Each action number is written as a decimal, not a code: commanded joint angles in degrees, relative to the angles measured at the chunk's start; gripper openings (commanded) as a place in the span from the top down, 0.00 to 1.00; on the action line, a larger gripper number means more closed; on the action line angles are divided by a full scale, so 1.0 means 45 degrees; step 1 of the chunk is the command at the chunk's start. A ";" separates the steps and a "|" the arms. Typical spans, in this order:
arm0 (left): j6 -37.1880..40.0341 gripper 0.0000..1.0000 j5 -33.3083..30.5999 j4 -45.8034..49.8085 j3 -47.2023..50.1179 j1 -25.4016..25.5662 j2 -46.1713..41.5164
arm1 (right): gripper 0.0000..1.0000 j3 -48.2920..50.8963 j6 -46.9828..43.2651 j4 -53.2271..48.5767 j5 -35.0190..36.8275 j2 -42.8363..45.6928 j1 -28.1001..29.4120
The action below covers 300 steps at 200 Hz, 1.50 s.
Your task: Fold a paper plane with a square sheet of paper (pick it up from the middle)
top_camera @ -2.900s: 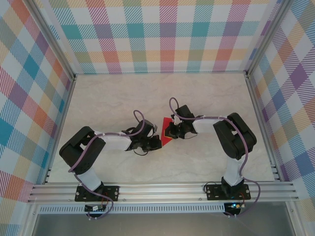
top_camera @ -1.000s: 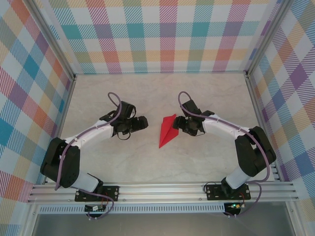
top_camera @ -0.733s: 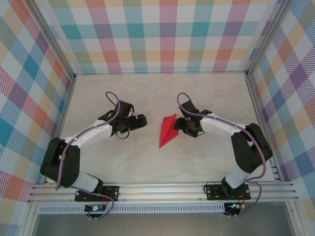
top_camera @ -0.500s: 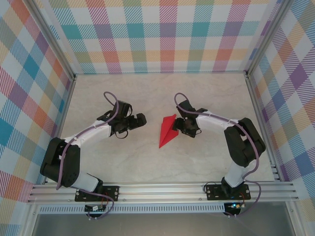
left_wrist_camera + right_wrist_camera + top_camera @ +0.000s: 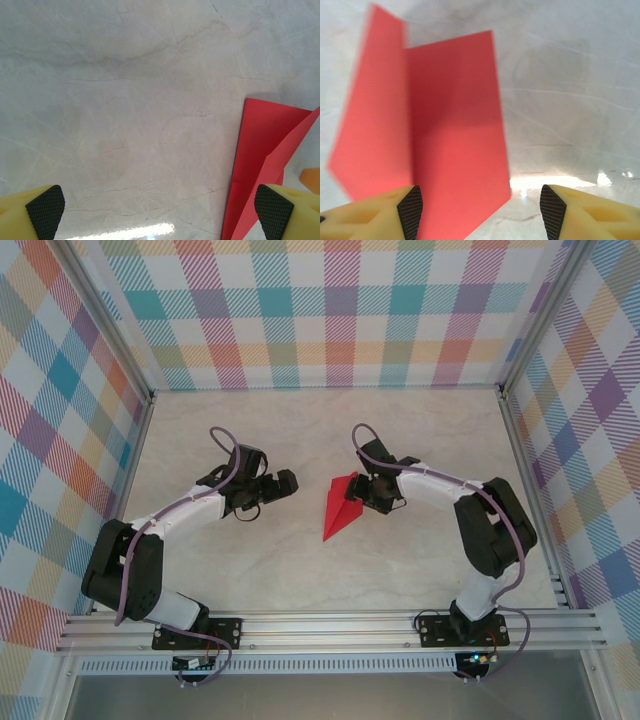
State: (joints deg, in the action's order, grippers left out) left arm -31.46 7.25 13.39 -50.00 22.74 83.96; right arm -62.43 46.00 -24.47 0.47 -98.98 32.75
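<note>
Finding the paper plane (image 5: 340,506) lying near the middle of the table (image 5: 250,570), a little toward the far edge. Pointing its narrow nose toward the near edge and slightly left, spreading its broad tail toward the far edge. Showing plain bright red, with a long crease running down its length. Appearing to the right wrist camera as a paper plane (image 5: 440,130) of two panels meeting at that crease, the left panel seeming to be tilting up off the surface, though hard to be telling for sure. Showing again as the paper plane (image 5: 260,160) at the right rim of the left wrist view, layers overlapping along a slanting edge.

Seeing the right gripper (image 5: 366,496) sitting just beside the tail, on its right side. Looking down at the right gripper (image 5: 481,207) through its own camera: yellow fingers (image 5: 570,210) with black pads standing apart at middling width, the paper's end reaching in between them and passing by the left pad, bare table showing between paper and right pad. Pinching nothing.

Seeing the left gripper (image 5: 288,481) hovering apart from the plane on its left, facing it across a strip of bare surface. Finding the left gripper (image 5: 159,212) gaping wide, pads sitting at opposite bottom corners of its view, holding nothing.

Reaching inward from the rail (image 5: 330,625) along the near edge: the left arm (image 5: 180,512) and the right arm (image 5: 440,483). Enclosing the table on three sides: checked walls (image 5: 340,320).
</note>
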 commanded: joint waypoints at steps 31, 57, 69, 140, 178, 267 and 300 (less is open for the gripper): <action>-0.0142 0.00 0.0401 -0.0275 0.0179 -0.0132 0.0286 | 0.38 0.0187 -0.1523 0.1961 -0.2558 -0.0135 0.0017; -0.0216 0.00 0.0617 -0.0367 0.0232 -0.0132 0.0343 | 0.42 0.0124 -0.1873 0.2742 -0.3158 -0.0817 -0.0046; -0.0239 0.00 0.0752 -0.0435 0.0270 -0.0132 0.0350 | 0.45 0.0107 -0.2104 0.3126 -0.3296 -0.1057 -0.0052; -0.0603 0.00 0.1977 -0.0965 0.0617 -0.0519 0.0289 | 0.65 0.0147 -0.2470 0.4480 -0.4154 -0.2057 -0.0159; -0.0979 0.00 0.3550 -0.1748 0.1024 -0.0963 0.0209 | 0.84 0.0720 -0.2219 0.5941 -0.4717 -0.1750 -0.0333; -0.2668 0.00 0.8611 -0.5721 0.1648 -0.1361 -0.0191 | 0.89 0.1141 -0.0646 0.9216 -0.8621 0.0541 -0.1133; -0.3698 0.01 0.9437 -0.8001 0.1930 -0.1295 -0.0190 | 0.88 0.1003 0.0592 1.0486 -0.9675 0.0497 -0.1204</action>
State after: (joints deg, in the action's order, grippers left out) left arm -43.68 43.68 -11.92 -42.59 17.67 84.95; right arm -56.66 43.81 15.90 -36.25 -97.12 27.55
